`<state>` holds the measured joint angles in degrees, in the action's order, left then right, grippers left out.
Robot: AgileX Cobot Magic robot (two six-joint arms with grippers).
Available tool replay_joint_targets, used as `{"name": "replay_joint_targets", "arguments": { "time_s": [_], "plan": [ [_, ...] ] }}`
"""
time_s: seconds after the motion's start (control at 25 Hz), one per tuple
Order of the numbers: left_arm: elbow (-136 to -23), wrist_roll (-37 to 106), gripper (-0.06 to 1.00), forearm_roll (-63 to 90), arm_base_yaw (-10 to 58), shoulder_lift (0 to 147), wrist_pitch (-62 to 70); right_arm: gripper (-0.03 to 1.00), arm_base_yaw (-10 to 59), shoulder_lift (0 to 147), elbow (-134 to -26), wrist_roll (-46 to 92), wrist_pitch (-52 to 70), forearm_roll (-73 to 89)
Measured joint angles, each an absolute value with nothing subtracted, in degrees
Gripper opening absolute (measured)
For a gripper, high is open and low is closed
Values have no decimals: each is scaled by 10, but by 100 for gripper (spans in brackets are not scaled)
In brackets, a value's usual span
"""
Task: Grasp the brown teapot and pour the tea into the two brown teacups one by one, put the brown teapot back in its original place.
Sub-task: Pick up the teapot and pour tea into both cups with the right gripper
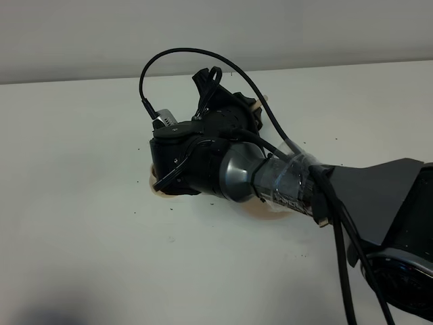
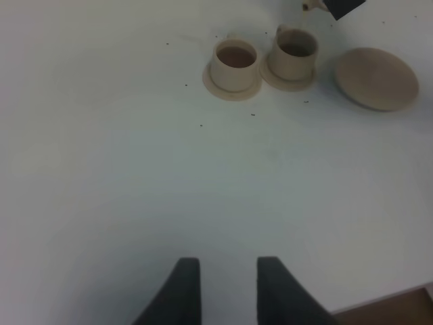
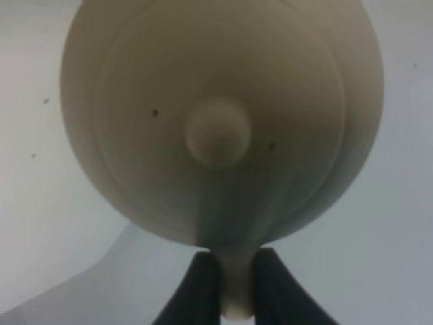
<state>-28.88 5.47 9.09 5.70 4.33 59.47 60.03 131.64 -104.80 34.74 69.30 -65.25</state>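
The brown teapot (image 3: 216,128) fills the right wrist view, lid knob facing the camera. My right gripper (image 3: 237,274) is shut on its straight handle. From the high camera only a sliver of the teapot (image 1: 258,103) shows behind the right arm (image 1: 203,159), which covers the cups. In the left wrist view the two brown teacups stand side by side on small saucers. One teacup (image 2: 235,61) holds reddish-brown tea (image 2: 235,55). The teapot's spout (image 2: 308,7) hangs over the other teacup (image 2: 295,53), whose inside looks dark. The wide saucer (image 2: 377,78) lies bare beside them. My left gripper (image 2: 229,288) is open, far from the cups.
The white table (image 1: 81,169) carries small dark specks. Its wooden-looking edge (image 2: 399,310) shows near the left gripper. A pale wall (image 1: 203,27) runs behind the table. Black cables (image 1: 338,237) loop over the right arm.
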Motion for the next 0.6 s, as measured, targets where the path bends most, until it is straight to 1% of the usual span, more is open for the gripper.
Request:
{"name": "replay_joint_targets", "arguments": {
  "time_s": [0.6],
  "plan": [
    [-289,55,23,91,57,43,595,11,601,1316,-1048,347,693,-652]
  ]
}}
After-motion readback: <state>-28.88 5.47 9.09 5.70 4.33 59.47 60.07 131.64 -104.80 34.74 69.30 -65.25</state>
